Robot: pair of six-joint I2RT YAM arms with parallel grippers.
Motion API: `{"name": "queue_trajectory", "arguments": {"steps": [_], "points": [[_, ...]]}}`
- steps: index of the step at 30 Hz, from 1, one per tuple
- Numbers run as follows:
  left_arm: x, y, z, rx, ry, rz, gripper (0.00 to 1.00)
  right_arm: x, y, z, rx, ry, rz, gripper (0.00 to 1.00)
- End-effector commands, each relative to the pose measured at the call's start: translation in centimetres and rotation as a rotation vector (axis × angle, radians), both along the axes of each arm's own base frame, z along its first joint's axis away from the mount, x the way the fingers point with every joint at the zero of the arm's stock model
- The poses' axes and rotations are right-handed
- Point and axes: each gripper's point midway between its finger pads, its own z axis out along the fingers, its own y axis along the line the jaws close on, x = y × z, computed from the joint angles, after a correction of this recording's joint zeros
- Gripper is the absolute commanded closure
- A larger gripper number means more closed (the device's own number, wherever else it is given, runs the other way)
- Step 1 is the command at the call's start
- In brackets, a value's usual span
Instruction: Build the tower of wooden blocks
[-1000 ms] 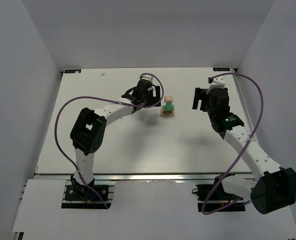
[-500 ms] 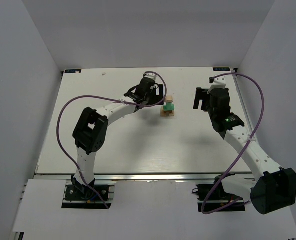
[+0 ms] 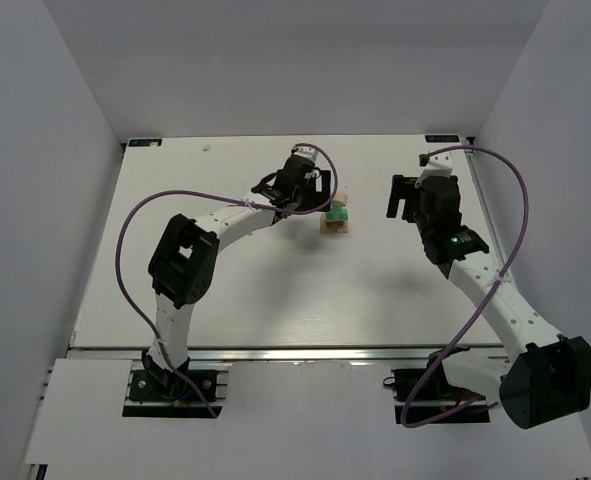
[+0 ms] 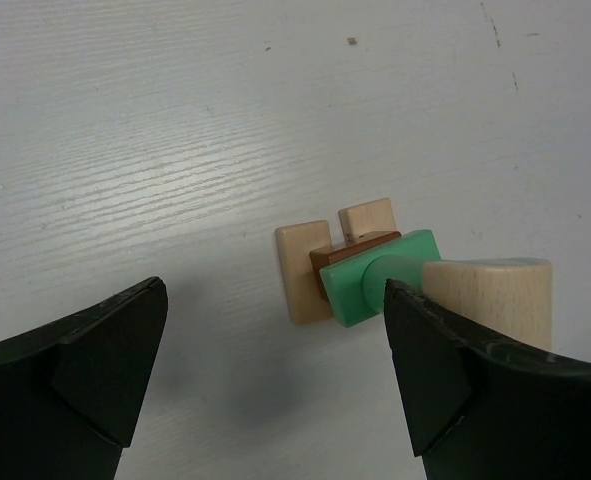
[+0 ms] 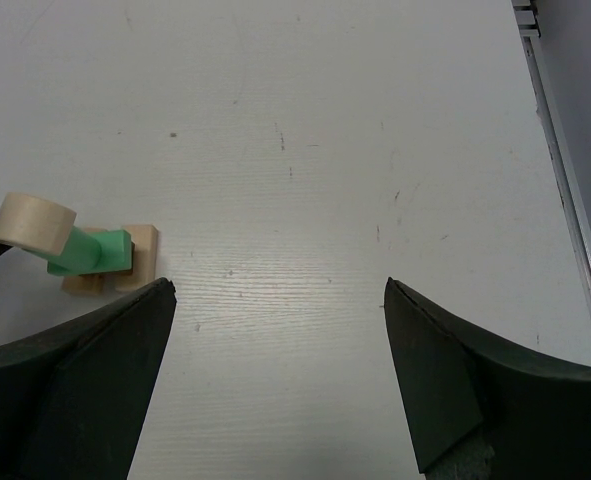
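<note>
Status: the wood block tower (image 3: 336, 215) stands on the far half of the table (image 3: 225, 290), about mid-width, between the 2 grippers.

Stack as the left wrist view shows it:
- 2 pale tan base blocks side by side
- dark brown piece across them
- mint green slab, then a green post
- pale round cap on top

It reads as upright. No loose blocks show on the table in any view, so the build looks done or very close to it. The likely remainder is getting the arms clear without a knock.

Left arm: reaches far and bends right at the elbow. Left gripper (image 4: 275, 300) hangs over the tower's left side, tilted well over toward it, jaws spread wide and holding nothing. In the wrist view the tower sits inside the jaw gap, hard against the right-hand finger (image 4: 445, 370), and the cap is partly covered by that finger. Contact there cannot be told from these views. That is the risk spot.

Right arm: stretched toward the far right. Right gripper (image 5: 275, 290) is also wide and empty, well apart from the tower, which sits at the left edge of its view.
</note>
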Motion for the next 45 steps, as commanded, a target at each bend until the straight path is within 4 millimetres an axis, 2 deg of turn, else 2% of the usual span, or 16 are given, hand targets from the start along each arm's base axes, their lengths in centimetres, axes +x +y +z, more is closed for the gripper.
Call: {"name": "queue_trajectory", "arguments": {"steps": [1,7,10,15,17,18,19,20,21,22,23,25,31,32,33,45], "points": [[0.6,-0.4,1.9,-0.005,-0.038,0.003,0.02,0.2,-0.1,1.3,0.028,-0.053,-0.006,0.11],[0.2,0.4,2.3,0.003,-0.047,0.022,0.02,0.3,0.4,1.2,0.025,-0.047,0.028,0.11],[0.3,1.1,3.1,0.021,-0.067,0.047,0.02,0.4,1.4,1.0,0.004,-0.043,0.105,0.11],[0.4,3.5,4.7,0.075,-0.095,0.105,0.02,0.0,6.4,0.8,-0.059,-0.036,0.466,0.11],[0.2,4.5,6.5,0.055,-0.131,0.13,0.02,0.5,7.6,0.7,-0.089,-0.013,0.552,0.11],[-0.4,5.4,5.5,0.067,-0.116,0.14,0.02,0.3,8.1,0.1,-0.089,0.02,0.588,0.11],[-0.5,6.4,5.7,0.062,-0.122,0.156,0.02,0.7,8.3,-0.7,-0.094,0.048,0.594,0.11],[-0.8,7.1,7.3,0.04,-0.154,0.174,0.02,1.0,8.4,-0.7,-0.094,0.051,0.596,0.11],[-1.0,7.8,7.3,0.036,-0.158,0.192,0.02,1.1,8.5,-1.0,-0.1,0.056,0.605,0.11],[-1.9,8.9,6.0,0.06,-0.137,0.205,0.02,1.2,8.7,-1.5,-0.098,0.071,0.612,0.11],[-2.2,9.5,7.1,0.047,-0.161,0.219,0.02,1.2,9.3,-1.5,-0.091,0.065,0.638,0.11],[-3.3,10.9,5.8,0.074,-0.147,0.242,0.02,1.2,10.0,-2.0,-0.102,0.062,0.676,0.11],[-5.8,13.0,5.8,0.061,-0.143,0.275,0.02,2.7,10.6,-4.2,-0.131,0.116,0.645,0.11],[-6.3,13.4,5.0,0.066,-0.138,0.28,0.02,2.9,10.6,-4.4,-0.134,0.12,0.641,0.11],[-6.5,13.8,5.5,0.054,-0.15,0.287,0.02,2.9,10.8,-4.5,-0.137,0.12,0.643,0.11],[-7.0,14.7,5.0,0.074,-0.145,0.29,0.02,5.6,11.7,-4.7,-0.144,0.103,0.589,0.11]]}}
